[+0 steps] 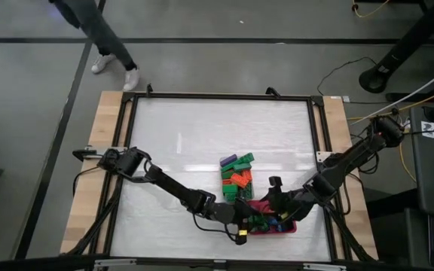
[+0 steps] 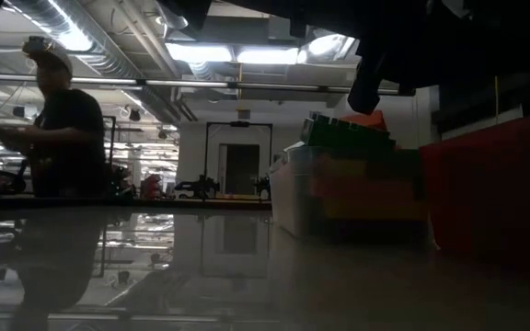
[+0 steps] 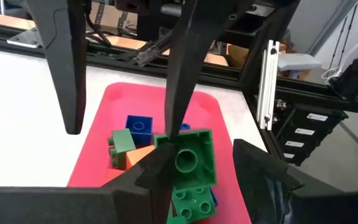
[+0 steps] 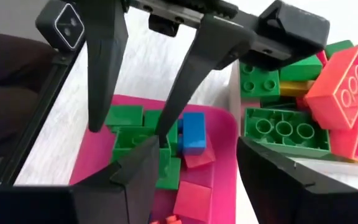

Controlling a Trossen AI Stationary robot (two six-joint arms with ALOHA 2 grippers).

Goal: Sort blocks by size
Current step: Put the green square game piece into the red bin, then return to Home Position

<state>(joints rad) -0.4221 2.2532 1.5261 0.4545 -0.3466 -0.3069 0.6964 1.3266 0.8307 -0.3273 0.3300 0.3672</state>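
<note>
Both grippers hanging over the red tray at the tabletop's near edge. Left gripper fingers spread, green block sitting between them, seen from both wrists. Right gripper fingers spread too, pinching nothing. Clear tub just beside tray, heaped with blocks. Person visible down low and from above.

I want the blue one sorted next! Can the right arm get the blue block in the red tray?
Probably yes. The right end effector hangs open right over the red tray, and the blue block lies on top with nothing covering it. The left end effector crowds nearby, though.
</note>
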